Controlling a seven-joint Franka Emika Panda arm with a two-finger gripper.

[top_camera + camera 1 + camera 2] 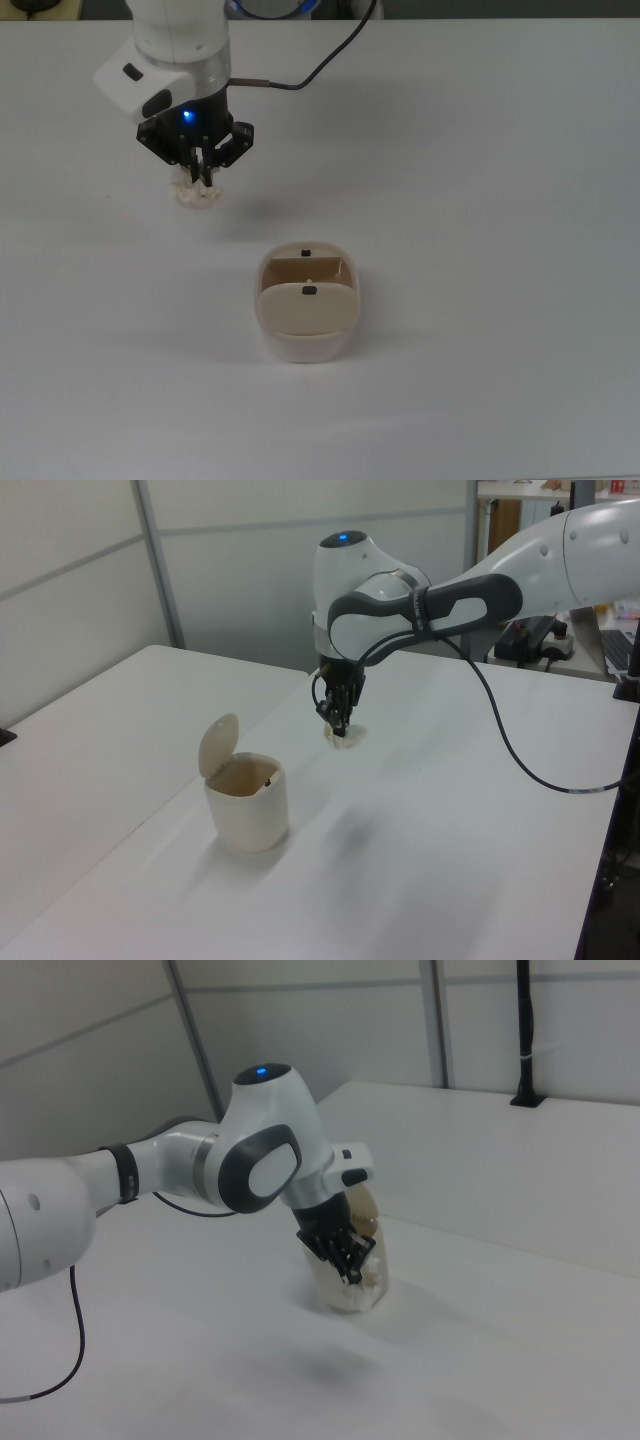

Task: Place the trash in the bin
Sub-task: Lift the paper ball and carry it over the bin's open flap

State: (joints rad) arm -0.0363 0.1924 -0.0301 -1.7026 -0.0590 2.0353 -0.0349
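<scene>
- Gripper (201, 176) pinched on the trash (196, 192), a lumpy white paper wad hanging just under the black fingertips.
- Trash (345, 737) held clear above the white table (440, 860) in the left view, with a soft shadow on the tabletop lower down and to the left view's right of it.
- In the top view, trash well apart from the bin (308, 318), up and toward the top view's left of it; not over the opening.
- Bin (247, 802) standing upright on the table, cream-beige, rounded corners, flap lid swung up and open, tan inside showing.
- Two small black marks visible on the bin's top in the top view.
- In the right view, gripper (349, 1262) and trash (366, 1273) overlapping the bin (348, 1295) behind them; depth between them not readable from there.
- White arm (450, 575) reaching in from the left view's right, wrist pointing straight down, blue light lit on its top joint.
- Black cable (520, 760) looping from the arm down toward the left view's right edge.
- Grey panel wall (240, 560) behind the table.
</scene>
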